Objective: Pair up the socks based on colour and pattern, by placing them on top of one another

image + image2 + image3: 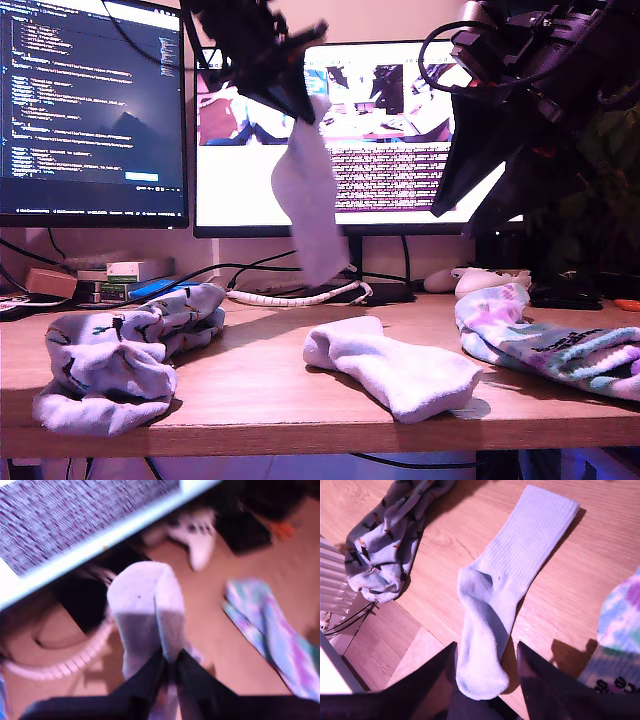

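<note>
my first gripper (303, 98) is up high over the middle of the table (260, 405), jaws pinched tight on one end of a white sock (305, 190). the rest of it hangs straight down, clear of the wood, in front of a monitor (400, 130). held by the end like that, it drapes out long, which should let it be laid down flat rather than dropped in a heap. the first wrist view is blurred, but it shows the same sock (145, 605) running out from the closed jaws.

its match, the other white sock (395, 370), lies on the table near the front edge, about midway along and roughly under the hanging one. my second gripper (486, 652) hovers above it with jaws wide and nothing in them (ready to steady or straighten it, i would guess). from there the lying sock (505, 595) looks stretched out, cuff away, toe between the jaws.

the blue socks (120, 345) sit bunched together at the exterior view's left end of the table, and the tie-dye socks (545, 345) lie at its right end. both look paired already, though the folds hide how neatly.

so the white pair seems the last one, and lowering the hanging sock onto its match is the step in hand. the risk is the limp fabric folding on itself as it lands.
</note>
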You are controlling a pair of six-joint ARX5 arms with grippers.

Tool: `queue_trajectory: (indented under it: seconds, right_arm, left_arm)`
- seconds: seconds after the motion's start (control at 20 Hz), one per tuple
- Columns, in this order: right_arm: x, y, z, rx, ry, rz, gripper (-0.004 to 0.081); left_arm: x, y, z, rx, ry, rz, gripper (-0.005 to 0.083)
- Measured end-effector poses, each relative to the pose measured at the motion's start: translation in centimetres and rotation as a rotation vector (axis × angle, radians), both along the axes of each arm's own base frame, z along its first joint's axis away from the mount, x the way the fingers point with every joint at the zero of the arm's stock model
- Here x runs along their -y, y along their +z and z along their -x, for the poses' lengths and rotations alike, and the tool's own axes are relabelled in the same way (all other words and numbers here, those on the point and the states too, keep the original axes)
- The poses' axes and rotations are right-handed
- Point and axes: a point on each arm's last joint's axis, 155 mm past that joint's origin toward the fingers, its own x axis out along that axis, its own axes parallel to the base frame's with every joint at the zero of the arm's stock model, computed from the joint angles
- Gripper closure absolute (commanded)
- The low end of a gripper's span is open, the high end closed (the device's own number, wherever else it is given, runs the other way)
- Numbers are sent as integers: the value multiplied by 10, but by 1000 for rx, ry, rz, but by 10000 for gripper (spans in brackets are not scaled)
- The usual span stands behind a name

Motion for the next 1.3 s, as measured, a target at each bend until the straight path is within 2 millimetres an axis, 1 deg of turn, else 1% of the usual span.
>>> queue_trajectory:
  seconds: [0.15, 0.25, 0.35, 0.45, 0.5, 0.6, 0.75, 0.85, 0.95, 1.1, 1.2, 1.3]
  right_arm:
    - [0, 0, 0, -1, 0, 0, 442]
    - [0, 0, 0, -2, 0, 1, 442]
    - [1, -1, 2, -8, 0, 3, 442]
    - [1, -1, 2, -11, 0, 4, 442]
    - [1, -2, 3, -17, 0, 7, 442]
    - [2, -3, 5, -23, 0, 8, 442]
    - [2, -3, 5, -22, 0, 9, 442]
    - [2, -3, 5, -23, 0, 8, 442]
    - [2, -3, 4, -22, 0, 8, 442]
    - [2, -3, 5, -23, 0, 8, 442]
    - [2, -3, 5, -23, 0, 8, 442]
    - [2, -3, 5, -25, 0, 9, 442]
  left_arm:
    - [7, -16, 22, -47, -72, -73, 797]
    - [11, -29, 43, -105, -127, -114, 797]
    - [16, -34, 53, -115, -167, -142, 797]
    - [21, -36, 60, -107, -198, -163, 797]
    - [23, -34, 59, -87, -214, -167, 797]
    - [27, -26, 50, -37, -206, -155, 797]
    - [19, -25, 40, 17, -180, -210, 797]
    - [18, -22, 35, 45, -177, -216, 797]
    - [21, -14, 27, 88, -171, -200, 797]
    - [24, -6, 20, 138, -175, -194, 797]
    - [24, -7, 20, 138, -177, -197, 797]
    - [22, -15, 23, 108, -185, -208, 797]
